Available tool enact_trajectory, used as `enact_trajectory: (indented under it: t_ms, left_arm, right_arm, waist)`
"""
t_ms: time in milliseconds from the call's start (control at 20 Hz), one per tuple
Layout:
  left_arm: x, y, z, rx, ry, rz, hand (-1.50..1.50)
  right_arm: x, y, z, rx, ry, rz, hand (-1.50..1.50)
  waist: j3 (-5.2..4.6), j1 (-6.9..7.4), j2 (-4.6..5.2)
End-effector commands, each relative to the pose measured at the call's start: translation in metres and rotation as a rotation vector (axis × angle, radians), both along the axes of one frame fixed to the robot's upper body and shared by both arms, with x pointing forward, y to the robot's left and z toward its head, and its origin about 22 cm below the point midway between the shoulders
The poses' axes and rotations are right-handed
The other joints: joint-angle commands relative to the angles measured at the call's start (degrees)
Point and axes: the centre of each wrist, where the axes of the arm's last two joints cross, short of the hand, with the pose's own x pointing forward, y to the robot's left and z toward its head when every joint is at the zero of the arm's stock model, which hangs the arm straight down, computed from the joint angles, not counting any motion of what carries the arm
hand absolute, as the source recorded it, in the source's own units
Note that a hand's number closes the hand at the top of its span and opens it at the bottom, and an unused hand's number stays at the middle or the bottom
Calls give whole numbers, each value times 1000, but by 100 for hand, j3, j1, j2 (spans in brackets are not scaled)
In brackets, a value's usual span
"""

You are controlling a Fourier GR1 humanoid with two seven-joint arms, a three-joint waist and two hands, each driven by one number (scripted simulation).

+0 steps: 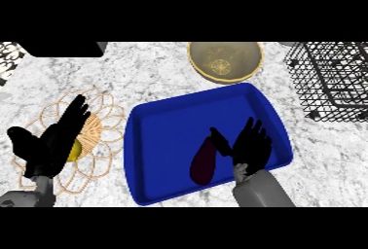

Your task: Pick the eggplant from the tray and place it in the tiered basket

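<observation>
A: From the head view, where does the eggplant (pixel 203 163) lie?

B: On the floor of the blue tray (pixel 173 121), toward the middle of its near side. It is dark purple, smooth and long, with its long axis running near to far, the far end tilted slightly right.

A: And the right hand (pixel 250 146)?

B: It is over the tray just right of the eggplant, fingers spread and fairly straight, thumb reaching to the eggplant's far end. It has hold of nothing.

A: The left hand (pixel 50 146)?

B: Resting open at the left, fingers up, over a round woven wicker mat (pixel 108 121) with looped edges; something yellow (pixel 74 150) shows beside its palm.

A: What else?

B: A speckled marble counter (pixel 158 68), a round tan bowl (pixel 225 61) beyond the tray, and a black wire basket (pixel 330 82) at the far right.
</observation>
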Motion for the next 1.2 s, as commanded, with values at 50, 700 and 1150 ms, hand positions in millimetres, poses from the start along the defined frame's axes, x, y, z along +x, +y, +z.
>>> enact_trajectory:
  t_ms: [50,700,1150]
  left_arm:
    - [0,0,0,-2,9,4,0]
    - [-2,-3,4,-3,-18,7,0]
    - [-7,10,-2,-17,10,33,0]
  right_arm:
    - [-7,-5,-8,10,220,-225,150]
    - [3,-120,-9,-134,190,180,150]
    - [22,-196,68,-258,-142,559,150]
  waist:
    - [-3,-15,47]
    - [15,-125,70]
    - [96,-288,46]
